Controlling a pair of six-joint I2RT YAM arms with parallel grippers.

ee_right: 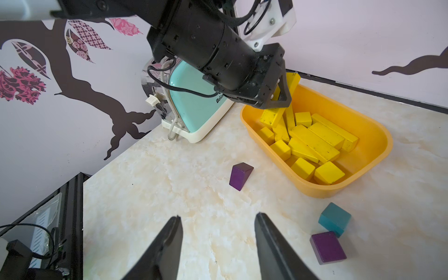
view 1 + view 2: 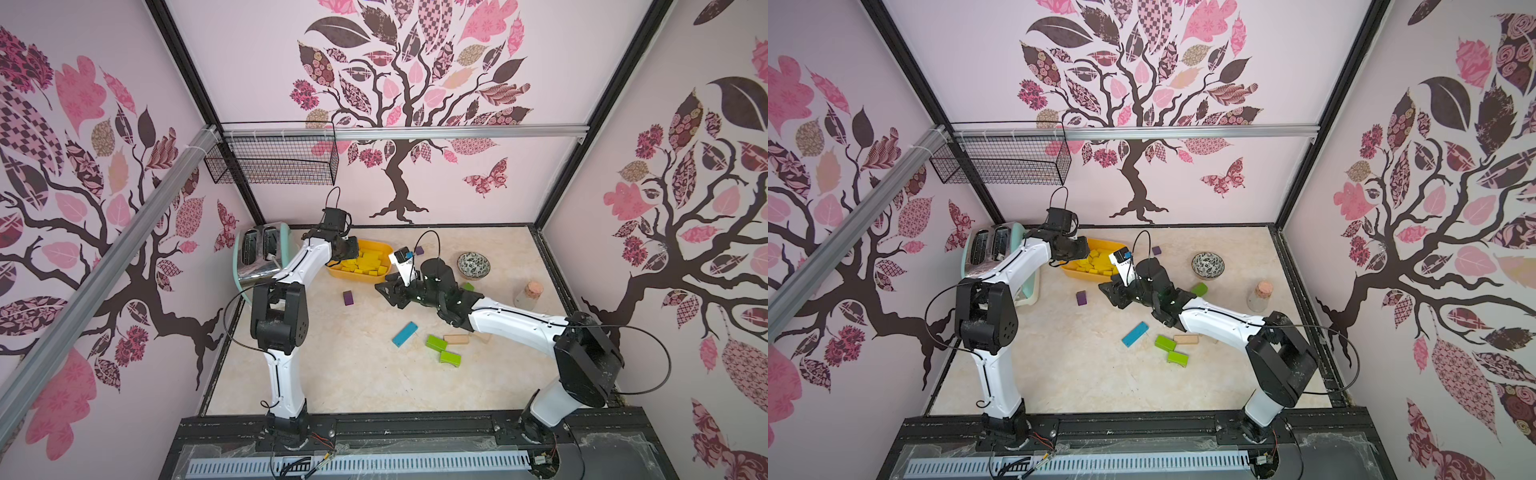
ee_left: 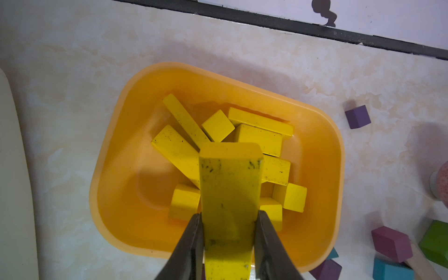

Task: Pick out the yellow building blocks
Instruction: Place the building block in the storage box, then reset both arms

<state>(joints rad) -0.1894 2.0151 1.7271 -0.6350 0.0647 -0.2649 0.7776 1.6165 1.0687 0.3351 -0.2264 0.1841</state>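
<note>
Several yellow building blocks, cubes and bars, lie piled in an orange-yellow tub at the back of the table; both top views show the pile. My left gripper hangs over the tub, shut on a long yellow bar that points down into it. The right wrist view shows that same bar held tilted above the tub's rim. My right gripper stands open over bare table in front of the tub, with nothing between its fingers.
A mint toaster stands left of the tub. Purple blocks and a teal cube lie near the right gripper. A blue bar, green blocks, a tan bar, a patterned bowl and a corked jar lie further right.
</note>
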